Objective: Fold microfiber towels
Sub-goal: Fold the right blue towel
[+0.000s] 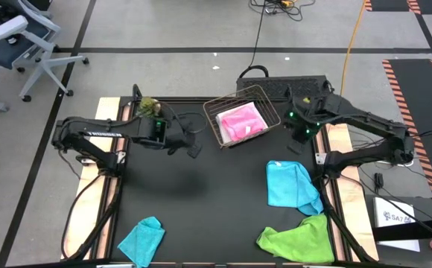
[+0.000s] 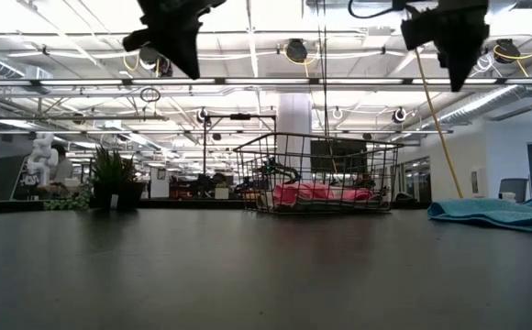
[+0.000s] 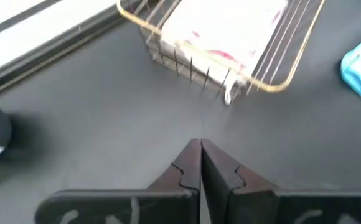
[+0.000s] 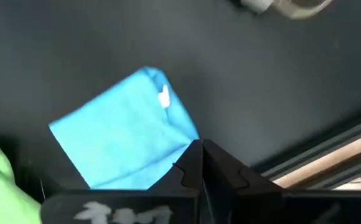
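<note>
Step in hand: both arms are hanging above the black tabletop (image 1: pixel 201 193) with nothing in them; by my reading, a pink towel is already sitting folded in the wire basket (image 1: pixel 217 128) and the next cloth is waiting to be picked.

Key relation: the sky blue towel (image 1: pixel 290 184) is lying nearer the front edge than the right gripper (image 1: pixel 299 135), almost straight below it in the high view and on the right arm's half of the tabletop. Its long axis is running roughly front to back. The right arm is clearly the nearer one; the left gripper (image 1: pixel 194 149) is sitting well apart from it, across the middle.

Right fingers: clenched together on nothing, pointing down past the blue cloth's edge in the right wrist view (image 4: pixel 200 163).

Left fingers: pressed shut and empty (image 3: pixel 200 163), hovering just beside the basket's front-left corner.

Sky blue towel, look: loosely doubled over, one corner turning up, edges uneven, so it is probably needing to be spread flat first.

Lime green towel (image 1: pixel 299 240): crumpled at the front right, just touching or nearly touching the blue one's front corner.

Teal towel (image 1: pixel 141 238): the smaller cloth, bunched at the front left, nearer the left arm.

Hot pink towel (image 1: pixel 241 121): lying flat and squared inside the basket at the back.

White towel: not showing on its own in any view.
</note>
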Robot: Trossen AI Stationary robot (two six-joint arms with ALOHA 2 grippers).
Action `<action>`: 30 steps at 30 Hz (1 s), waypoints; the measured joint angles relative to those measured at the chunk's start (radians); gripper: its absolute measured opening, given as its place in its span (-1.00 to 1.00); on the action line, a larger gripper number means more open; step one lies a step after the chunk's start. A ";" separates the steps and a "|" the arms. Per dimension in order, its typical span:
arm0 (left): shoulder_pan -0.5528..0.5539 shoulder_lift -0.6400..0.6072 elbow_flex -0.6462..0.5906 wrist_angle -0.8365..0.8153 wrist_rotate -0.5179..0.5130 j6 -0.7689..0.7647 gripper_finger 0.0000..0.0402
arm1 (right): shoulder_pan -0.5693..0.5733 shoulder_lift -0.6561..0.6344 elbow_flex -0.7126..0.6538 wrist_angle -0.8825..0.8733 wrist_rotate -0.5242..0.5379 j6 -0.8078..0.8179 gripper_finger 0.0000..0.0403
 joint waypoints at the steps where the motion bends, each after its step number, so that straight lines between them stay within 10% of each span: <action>1: 0.007 0.000 0.000 0.017 -0.002 0.011 -0.93 | 0.014 -0.008 -0.029 0.009 0.000 0.010 -1.00; 13: 0.051 0.035 0.002 0.366 0.112 0.240 -0.97 | 0.097 -0.031 -0.414 0.141 0.000 0.165 -1.00; 30: 0.062 0.320 0.000 0.667 0.431 0.409 -0.93 | 0.183 -0.059 -0.470 0.534 -0.110 0.354 -1.00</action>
